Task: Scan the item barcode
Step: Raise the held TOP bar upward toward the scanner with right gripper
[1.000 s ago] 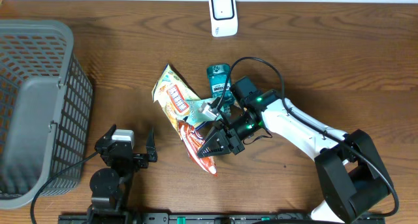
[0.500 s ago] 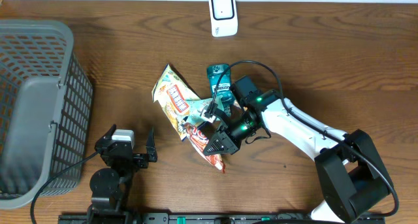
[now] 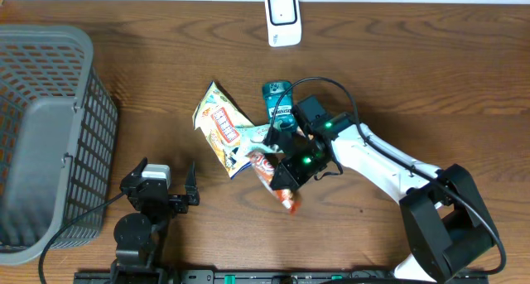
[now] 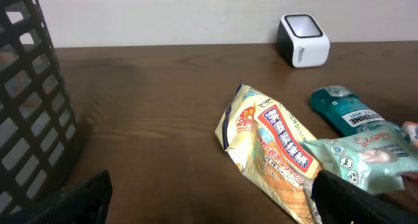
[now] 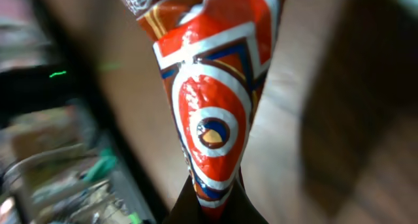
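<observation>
My right hand (image 3: pixel 287 175) grips the red cone packet (image 5: pixel 210 119) just beside the yellow pouch (image 3: pixel 217 122). My left hand (image 3: pixel 164 183) rests released, jaws wide.

In the right wrist view, the red snack pack (image 5: pixel 210 119) runs off the top edge. Everything behind it is a blur. The right tool (image 5: pixel 212 208) pinching it is cut off at the bottom, so only its dark tips show. From above, that tool hides part of the pack. In the left wrist view, the basket (image 4: pixel 29 100) is cut by the left edge and the pale green pack (image 4: pixel 366 155) by the right edge. The left tool's fingers (image 4: pixel 72 201) are dark, blurry shapes.
</observation>
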Robot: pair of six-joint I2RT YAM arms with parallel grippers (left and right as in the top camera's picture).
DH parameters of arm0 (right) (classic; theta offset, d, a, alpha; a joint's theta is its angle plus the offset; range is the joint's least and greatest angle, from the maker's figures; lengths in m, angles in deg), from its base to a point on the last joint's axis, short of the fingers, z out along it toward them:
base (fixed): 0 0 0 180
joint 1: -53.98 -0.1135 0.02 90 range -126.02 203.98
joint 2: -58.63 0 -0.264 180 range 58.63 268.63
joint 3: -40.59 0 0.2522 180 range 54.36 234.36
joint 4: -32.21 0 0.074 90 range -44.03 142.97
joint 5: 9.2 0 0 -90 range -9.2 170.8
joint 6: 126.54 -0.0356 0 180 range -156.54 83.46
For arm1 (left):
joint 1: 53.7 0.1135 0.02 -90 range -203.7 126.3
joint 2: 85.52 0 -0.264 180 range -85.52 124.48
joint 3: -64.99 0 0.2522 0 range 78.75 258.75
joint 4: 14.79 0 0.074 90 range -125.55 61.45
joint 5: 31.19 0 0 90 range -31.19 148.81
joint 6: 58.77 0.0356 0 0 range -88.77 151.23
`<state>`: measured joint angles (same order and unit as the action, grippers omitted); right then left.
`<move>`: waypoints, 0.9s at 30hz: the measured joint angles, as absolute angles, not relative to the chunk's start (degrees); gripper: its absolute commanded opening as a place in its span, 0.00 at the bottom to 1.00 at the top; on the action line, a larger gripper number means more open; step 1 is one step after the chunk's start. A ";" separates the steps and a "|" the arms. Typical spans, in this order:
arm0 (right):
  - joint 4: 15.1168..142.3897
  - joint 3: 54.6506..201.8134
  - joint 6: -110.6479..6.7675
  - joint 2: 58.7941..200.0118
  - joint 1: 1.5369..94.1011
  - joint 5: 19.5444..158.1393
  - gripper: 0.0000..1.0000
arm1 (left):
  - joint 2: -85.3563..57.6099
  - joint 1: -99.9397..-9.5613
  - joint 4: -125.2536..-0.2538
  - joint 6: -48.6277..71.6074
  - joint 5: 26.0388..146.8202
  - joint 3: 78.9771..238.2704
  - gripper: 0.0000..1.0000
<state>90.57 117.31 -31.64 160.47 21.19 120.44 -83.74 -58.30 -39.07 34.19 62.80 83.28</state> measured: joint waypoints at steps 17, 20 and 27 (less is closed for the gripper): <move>100.73 130.89 -41.56 169.30 21.19 86.60 0.01 | -83.74 -58.30 -39.07 34.19 62.80 83.28 0.98; 104.12 131.17 -41.93 174.66 21.19 85.95 0.01 | -83.74 -58.30 -39.07 34.19 62.82 83.28 0.98; 109.34 131.15 -41.95 175.05 20.84 85.68 0.01 | -83.74 -58.30 -39.07 34.19 62.80 83.28 0.98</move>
